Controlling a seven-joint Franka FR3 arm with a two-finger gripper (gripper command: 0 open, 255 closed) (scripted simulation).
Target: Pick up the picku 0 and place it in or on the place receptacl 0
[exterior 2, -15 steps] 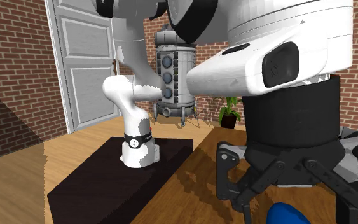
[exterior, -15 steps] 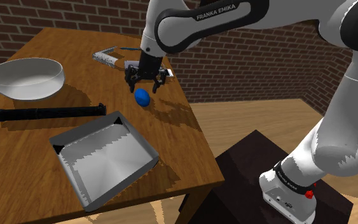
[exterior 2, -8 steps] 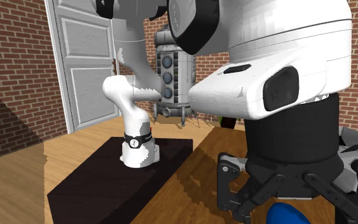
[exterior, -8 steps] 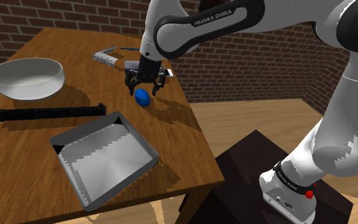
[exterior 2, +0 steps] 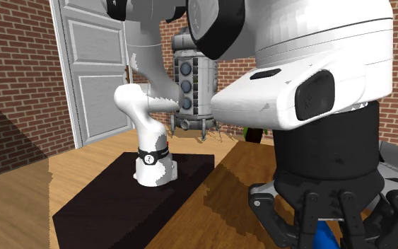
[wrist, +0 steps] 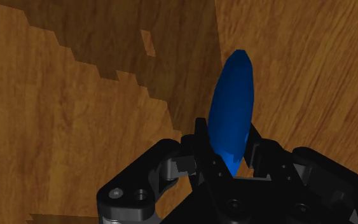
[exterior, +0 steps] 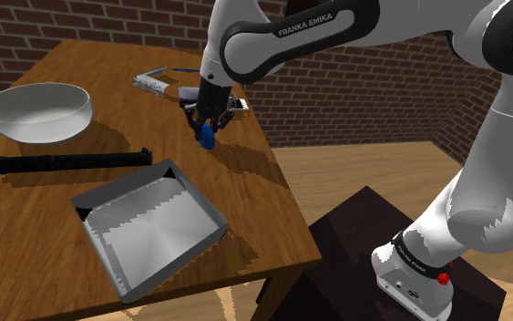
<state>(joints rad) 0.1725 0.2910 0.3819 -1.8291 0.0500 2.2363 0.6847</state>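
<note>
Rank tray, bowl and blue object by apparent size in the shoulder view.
1. tray, though nearer the camera, so its lead is unsure
2. bowl
3. blue object, clearly smallest

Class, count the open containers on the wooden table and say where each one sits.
2. A pale bowl stands at the shoulder view's left; a grey square tray lies nearer the camera, with a black rod between them. The arm may hide others.
</note>
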